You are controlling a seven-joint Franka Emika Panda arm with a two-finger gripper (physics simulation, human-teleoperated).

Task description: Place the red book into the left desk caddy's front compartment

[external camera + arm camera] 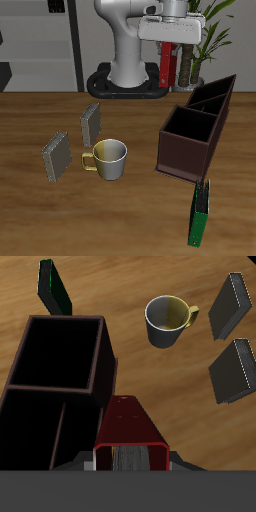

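A: Starting at the front edge of the surface [30, 130], what sits near the caddy [196, 128]?

B: Closest to that edge stands the green book [201, 214], upright, just in front of the caddy's front compartment. Level with that compartment, off to the side, are the mug [108, 158] with its yellow handle and two grey books: one [56, 156] beside the mug, the other [91, 123] a little farther back.

A: And the caddy itself?

B: Dark brown, open-topped, running back from its large front compartment to smaller ones behind.

A: Where's the red book [166, 64]?

B: In the air, beside and above the caddy's back end, hanging upright from the hand [170, 42]. It touches nothing on the surface.

A: How does the hand hold it?

B: Fingers closed on the book's upper edge; the wrist view shows the red cover [128, 426] clamped between them, beside the caddy's back end.
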